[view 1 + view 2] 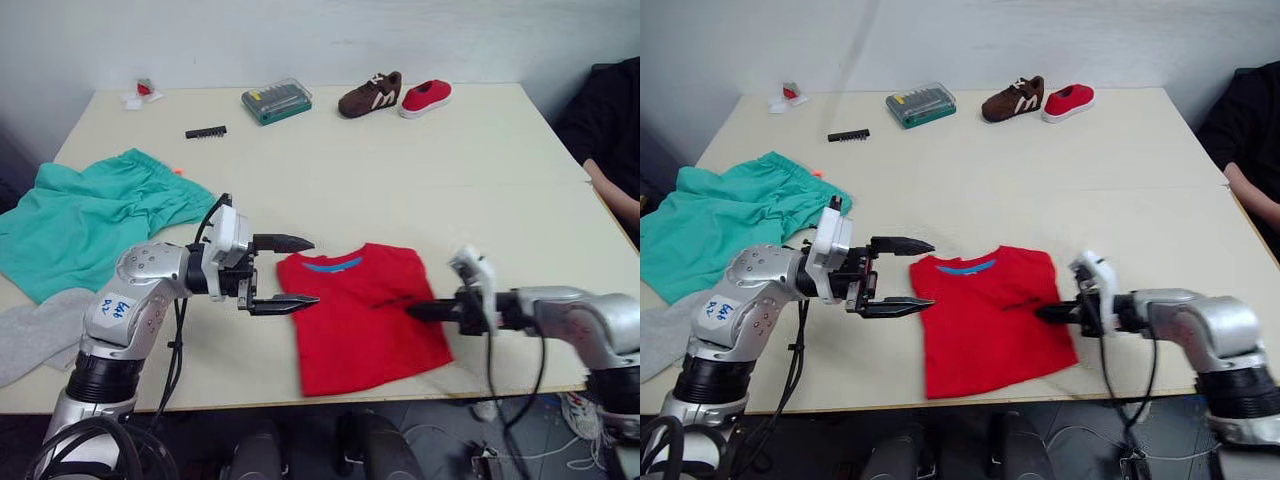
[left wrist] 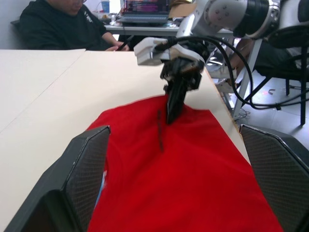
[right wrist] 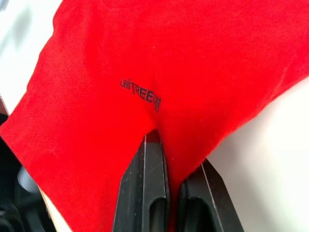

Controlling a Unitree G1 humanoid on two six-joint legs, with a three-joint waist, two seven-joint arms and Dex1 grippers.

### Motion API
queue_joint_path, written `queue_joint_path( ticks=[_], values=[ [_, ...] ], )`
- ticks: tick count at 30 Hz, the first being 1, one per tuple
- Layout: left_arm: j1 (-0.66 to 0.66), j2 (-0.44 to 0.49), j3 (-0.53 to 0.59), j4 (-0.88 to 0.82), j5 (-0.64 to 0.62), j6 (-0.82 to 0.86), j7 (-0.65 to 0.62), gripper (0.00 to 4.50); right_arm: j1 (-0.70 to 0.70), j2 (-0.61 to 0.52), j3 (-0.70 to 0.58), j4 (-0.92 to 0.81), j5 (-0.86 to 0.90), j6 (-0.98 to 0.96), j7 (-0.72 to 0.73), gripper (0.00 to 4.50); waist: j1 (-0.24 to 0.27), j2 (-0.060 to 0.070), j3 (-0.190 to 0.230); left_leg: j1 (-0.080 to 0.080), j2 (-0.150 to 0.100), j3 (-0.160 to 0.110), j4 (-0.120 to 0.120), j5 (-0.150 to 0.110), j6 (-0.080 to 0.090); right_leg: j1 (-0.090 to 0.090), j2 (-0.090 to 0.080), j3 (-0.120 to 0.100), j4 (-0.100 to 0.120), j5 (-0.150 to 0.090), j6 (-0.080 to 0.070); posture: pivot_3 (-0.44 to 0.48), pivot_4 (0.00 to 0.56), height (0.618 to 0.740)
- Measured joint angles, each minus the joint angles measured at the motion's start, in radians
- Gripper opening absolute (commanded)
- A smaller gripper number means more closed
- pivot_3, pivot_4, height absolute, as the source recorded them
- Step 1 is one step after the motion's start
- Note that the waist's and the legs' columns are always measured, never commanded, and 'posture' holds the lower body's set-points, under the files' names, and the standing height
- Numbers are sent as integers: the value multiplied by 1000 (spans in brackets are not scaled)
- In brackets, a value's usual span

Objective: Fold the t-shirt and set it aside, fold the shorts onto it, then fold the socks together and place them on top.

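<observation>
The red t-shirt lies folded near the table's front edge, blue collar band towards the far side. My right gripper is shut on the shirt's right edge; in the right wrist view its fingers pinch a ridge of red fabric just below the dark chest print. My left gripper stands open at the shirt's left edge, one finger over the collar corner and one lower down. The teal shorts lie spread at the left. Grey socks lie at the front left corner, beside the shorts.
Along the far edge of the table sit a brown shoe, a red shoe, a green tool case, a black strip and a small red-and-white item. A person in black sits at the right.
</observation>
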Motion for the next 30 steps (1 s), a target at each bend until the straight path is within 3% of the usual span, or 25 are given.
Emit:
queue_joint_path(
  ticks=[4, 8, 15, 20, 25, 30],
  values=[
    [0, -11, -4, 1, 0, -4, -2, 4500, 45, -193, -70, 142, -66, -108, 111, 16, -2, 0, 0, 0, 0, 1, 0, 0, 0, 1, 1, 0, -1, 0, 0, 0, 150, 740],
    [6, -27, -17, 7, 10, -37, -6, 4500, 62, -373, -29, 587, -281, -392, 205, 16, 3, 1, 1, 1, 0, 2, 1, 0, 1, 1, 1, 1, -2, 1, 1, 0, 150, 740],
    [7, -32, -20, 32, 19, -66, -4, 4500, -117, -349, 55, 1031, -506, -684, 189, 16, -33, 4, 2, 4, 1, 4, 1, 3, -4, 1, 4, 4, 1, 1, 1, 0, 150, 740],
    [6, -33, -22, 33, 20, -69, 2, 4500, -215, -296, 61, 1158, -578, -776, 145, 16, -38, 4, 2, 5, 3, 4, 0, 6, -8, 1, 9, 7, 1, 1, 0, 0, 150, 740],
    [6, -31, -21, 33, 20, -68, 5, 4500, -245, -267, 40, 1221, -598, -813, 95, 1395, -30, 5, 2, 5, 4, 4, 0, 6, -8, 0, 9, 9, 1, 1, 0, 0, 150, 740],
    [3, -30, -22, 37, 21, -69, 6, 4500, -226, -275, 22, 1236, -608, -847, 88, 3110, -28, 5, 1, 5, 4, 4, 0, 6, -8, 1, 9, 9, 1, 1, 0, 0, 150, 740]
  ],
)
